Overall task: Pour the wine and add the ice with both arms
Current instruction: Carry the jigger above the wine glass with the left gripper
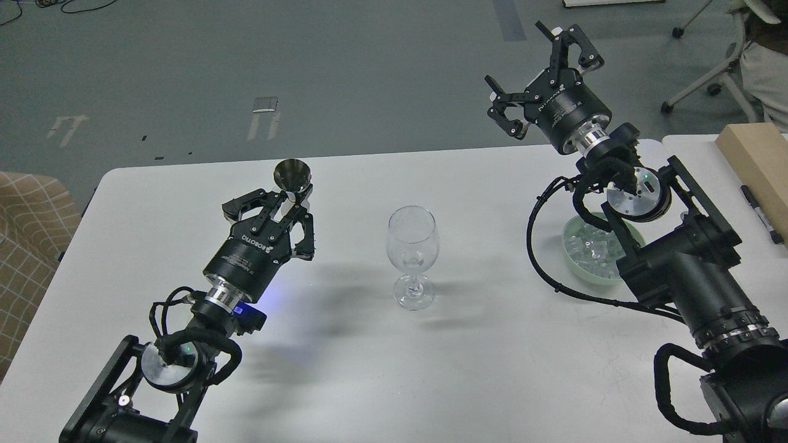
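Head view: on the white desk (345,381), the right gripper (542,77) hangs with jaws spread wide, holding nothing. Left gripper (289,212) has its jaws clamped on a steel cup (292,176). An empty wine glass (412,252) stands between them. Clear ice (588,249) cubes fill a pale green bowl (585,274) beneath the right arm.

Off the surface's (345,369) right edge a pale wooden board (758,161) lies on the neighbouring table, a black marker (761,213) just beside it. Beyond, an office chair's base (708,74) stands on grey floor. Left, a checked cushion (31,246).
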Controlling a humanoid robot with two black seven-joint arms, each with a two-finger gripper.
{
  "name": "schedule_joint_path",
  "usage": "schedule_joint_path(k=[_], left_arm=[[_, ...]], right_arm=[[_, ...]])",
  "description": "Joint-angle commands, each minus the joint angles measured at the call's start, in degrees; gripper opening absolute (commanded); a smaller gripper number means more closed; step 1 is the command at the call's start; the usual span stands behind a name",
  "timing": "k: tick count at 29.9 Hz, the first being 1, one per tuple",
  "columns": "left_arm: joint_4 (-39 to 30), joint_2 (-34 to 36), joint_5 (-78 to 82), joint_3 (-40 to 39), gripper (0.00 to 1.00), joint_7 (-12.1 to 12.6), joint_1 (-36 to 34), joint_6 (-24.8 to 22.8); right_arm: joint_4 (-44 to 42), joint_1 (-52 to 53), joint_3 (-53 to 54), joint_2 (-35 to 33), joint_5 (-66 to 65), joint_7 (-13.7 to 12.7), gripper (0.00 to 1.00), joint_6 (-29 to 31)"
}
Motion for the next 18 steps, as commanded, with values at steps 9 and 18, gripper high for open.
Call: schedule_joint_path(k=[9,18], left_arm=[[0.00,1.41,0.16,1.58,0.00,0.09,-2.06,0.87],[0.00,3.17,0.07,2.54,0.00,0.09,-3.29,1.31]], right_arm=[[0.00,-0.06,0.03,0.00,0.09,0.00,1.00,0.00],[0.00,-0.06,0.03,0.00,0.09,0.00,1.00,0.00]])
